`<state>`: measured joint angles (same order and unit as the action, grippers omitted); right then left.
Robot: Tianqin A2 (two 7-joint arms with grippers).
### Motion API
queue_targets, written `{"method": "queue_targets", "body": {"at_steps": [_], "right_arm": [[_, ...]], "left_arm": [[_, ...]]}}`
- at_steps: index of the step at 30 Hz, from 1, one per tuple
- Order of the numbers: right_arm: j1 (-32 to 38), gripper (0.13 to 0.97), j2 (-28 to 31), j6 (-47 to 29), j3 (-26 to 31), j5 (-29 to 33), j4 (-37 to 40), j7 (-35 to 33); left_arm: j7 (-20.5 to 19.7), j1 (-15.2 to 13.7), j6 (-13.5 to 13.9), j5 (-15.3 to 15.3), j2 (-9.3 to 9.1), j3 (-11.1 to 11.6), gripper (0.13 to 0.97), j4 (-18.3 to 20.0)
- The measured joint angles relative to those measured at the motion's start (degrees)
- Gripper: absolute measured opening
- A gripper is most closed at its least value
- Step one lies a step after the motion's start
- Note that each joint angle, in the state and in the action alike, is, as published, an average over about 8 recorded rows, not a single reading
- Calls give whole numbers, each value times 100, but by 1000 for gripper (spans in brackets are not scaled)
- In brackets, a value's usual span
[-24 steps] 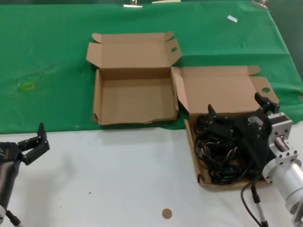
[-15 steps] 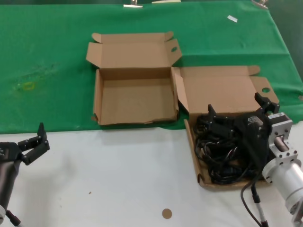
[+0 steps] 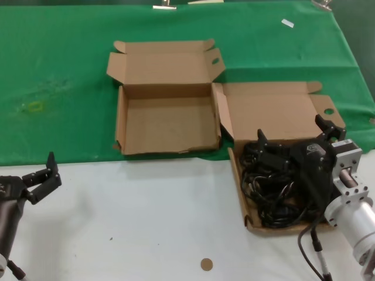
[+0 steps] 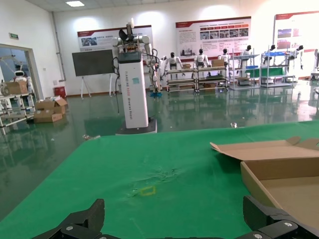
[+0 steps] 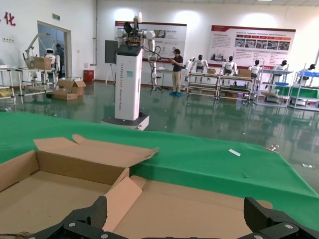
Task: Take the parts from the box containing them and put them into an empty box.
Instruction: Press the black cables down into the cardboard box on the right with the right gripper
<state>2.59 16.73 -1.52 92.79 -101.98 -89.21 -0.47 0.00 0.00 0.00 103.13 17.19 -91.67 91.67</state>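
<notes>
Parts, thin black looped power cords with moulded plugs [image 3: 275, 196], lie tangled in the shallow brown cardboard box with splayed walls [image 3: 239, 182], directly beneath the right gripper [image 3: 291, 139], whose fingers are spread wide and grasp nothing; whether the lower finger touches the heap is hard to tell. The straight-walled empty brown cardboard box [image 3: 167, 120] sits just beside that box, toward the robot's left. The left gripper [image 3: 42, 174], fingers released, waits far across the white worktop [image 3: 146, 222], so the right arm is nearer.
</notes>
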Motion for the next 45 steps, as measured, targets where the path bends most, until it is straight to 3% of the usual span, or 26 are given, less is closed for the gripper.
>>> {"method": "queue_targets", "body": {"at_steps": [16, 24, 28, 37, 45], "right_arm": [[0, 966, 0, 0, 0, 0, 0, 0], [0, 966, 0, 0, 0, 0, 0, 0], [5, 966, 10, 19, 12, 1, 9, 1], [46, 966, 162, 230, 221, -127, 11, 54], [109, 966, 606, 658, 733, -626, -106, 28]], "left_arm": [[0, 0, 0, 0, 0, 0, 927, 0], [0, 0, 0, 0, 0, 0, 815, 0], [0, 0, 0, 0, 0, 0, 815, 0], [0, 0, 0, -1, 0, 0, 632, 0], [0, 0, 0, -1, 0, 0, 408, 0]]}}
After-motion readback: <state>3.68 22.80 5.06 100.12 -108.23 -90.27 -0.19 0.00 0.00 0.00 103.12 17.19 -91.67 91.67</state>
